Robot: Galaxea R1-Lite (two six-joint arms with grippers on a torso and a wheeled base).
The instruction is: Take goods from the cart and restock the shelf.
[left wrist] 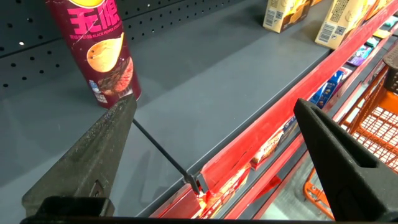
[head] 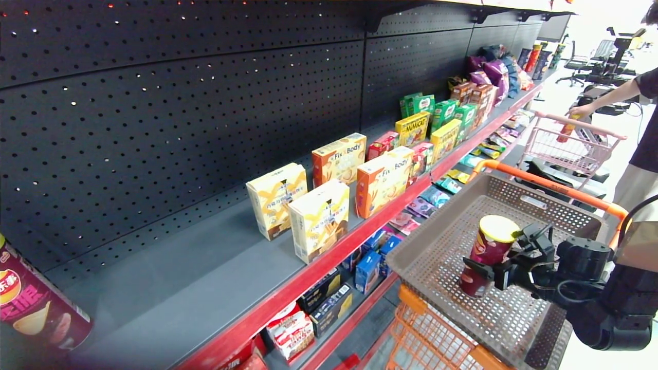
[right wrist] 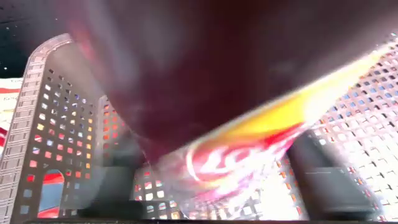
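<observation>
Closing on a can [head: 486, 254] before the shelf [head: 169, 267], right gripper [head: 497, 255] is still wide open; left gripper [left wrist: 216, 107] gapes empty over the shelf.

The right arm [head: 611, 303] enters at the lower right of the head view, its forearm angled up toward the frame's centre and ending in a dark wrist [head: 581, 259]. The right gripper [head: 494, 261] points toward the left of the frame, with its fingers [head: 529, 237] closing on opposite sides of a chip can [head: 488, 246], which is nearly upright. In the right wrist view, two dark fingers [right wrist: 323, 180] flank the can's body. In the left wrist view, the left gripper [left wrist: 214, 152] has its two dark fingers [left wrist: 93, 162] spread wide apart.
</observation>
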